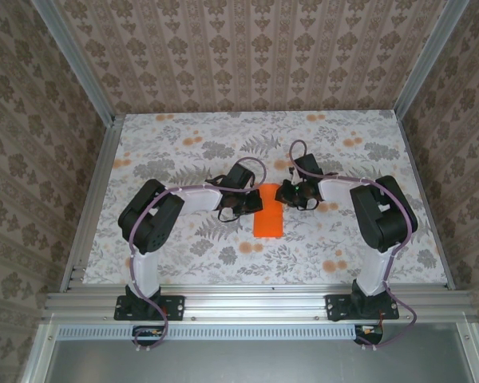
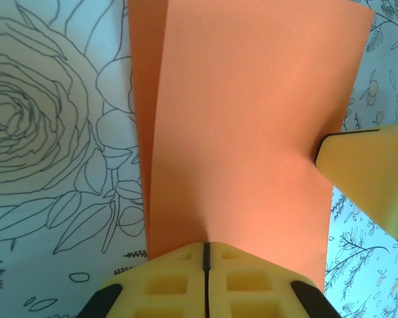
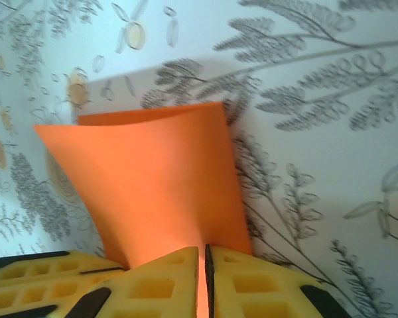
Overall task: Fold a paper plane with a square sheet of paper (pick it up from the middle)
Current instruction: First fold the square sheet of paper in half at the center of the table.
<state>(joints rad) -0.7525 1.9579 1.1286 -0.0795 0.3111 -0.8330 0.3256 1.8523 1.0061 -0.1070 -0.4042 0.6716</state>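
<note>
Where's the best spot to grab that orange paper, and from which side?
Probably a side edge, from either flank, as the left pincer and right pincer pinch it. The orange paper is thin, doubled over and bowed up, so its edges offer a lip.

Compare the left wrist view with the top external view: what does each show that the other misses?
Left wrist: two layers of the paper show along one side, and the left gripper is shut on its near edge. Top external: the left arm and right arm meet at the paper from opposite sides, between patterned walls. Both: orange paper over the floral table.
</note>
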